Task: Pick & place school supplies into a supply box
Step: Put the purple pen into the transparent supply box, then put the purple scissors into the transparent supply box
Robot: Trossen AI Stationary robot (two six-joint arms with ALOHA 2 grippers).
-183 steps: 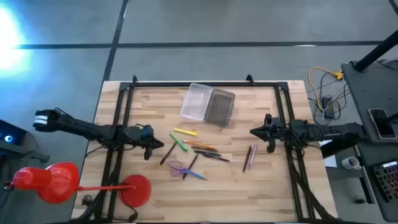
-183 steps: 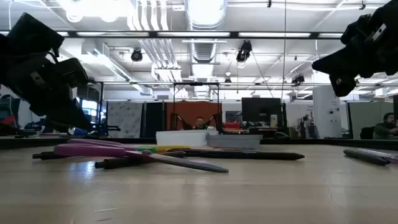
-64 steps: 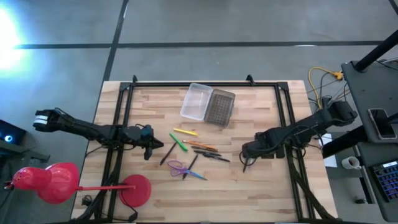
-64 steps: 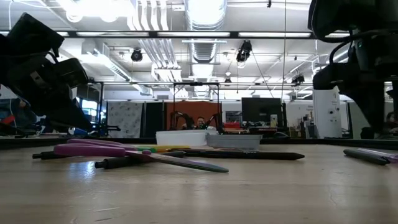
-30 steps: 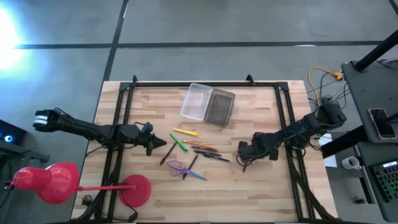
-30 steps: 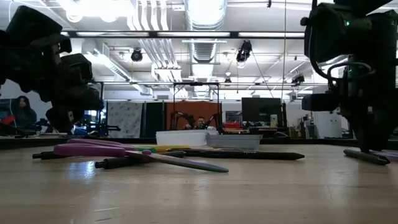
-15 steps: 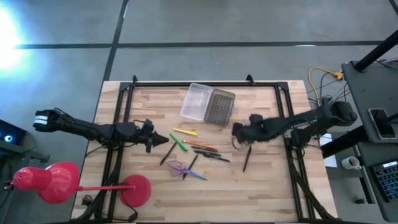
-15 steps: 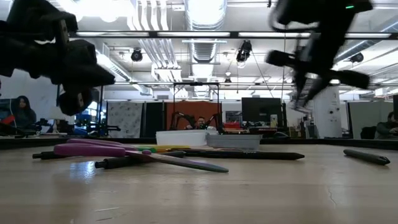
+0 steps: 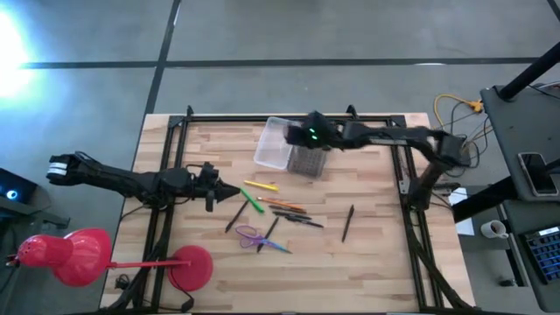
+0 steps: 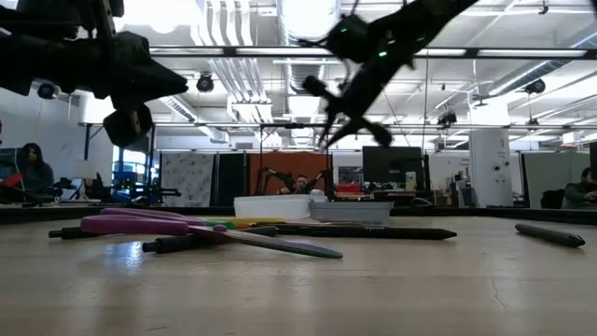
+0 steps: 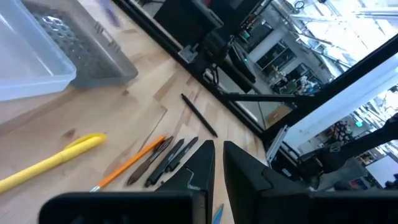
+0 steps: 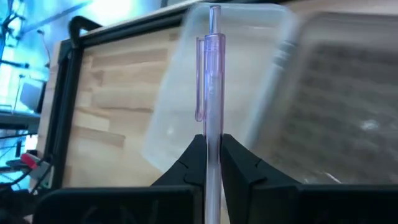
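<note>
A translucent purple click pen (image 12: 211,93) stands pinched between the closed fingers of the right gripper (image 12: 212,158), its clip and click button pointing away from the wrist. In the right wrist view the pen lies over the small clear plastic rectangular tray (image 12: 205,106), with the grey dotted-texture lid (image 12: 336,106) just beside the tray. From above, the right gripper (image 9: 308,134) hangs over the seam between that tray (image 9: 274,143) and the lid (image 9: 311,153), both at the far middle of the light wooden table (image 9: 367,262). The right arm (image 9: 385,136) reaches in a long, nearly level line from its base at the table's right edge across to the tray; in the low view it hangs well above the table top, slanting downward.

The other supplies are spread near the table's middle: a yellow marker (image 9: 261,185), a green pen (image 9: 250,199), an orange pencil (image 9: 282,204), several black pens (image 9: 296,219), and small purple-handled scissors (image 9: 252,236) nearer the front edge. A single dark pen (image 9: 346,223) lies apart, to the right of the cluster.

The left gripper (image 9: 234,196) hovers at the left of the cluster, close to the yellow marker, its fingers (image 11: 199,165) closed on nothing. The left arm (image 9: 131,182) stretches almost flat from the table's left side, raised above the surface.
</note>
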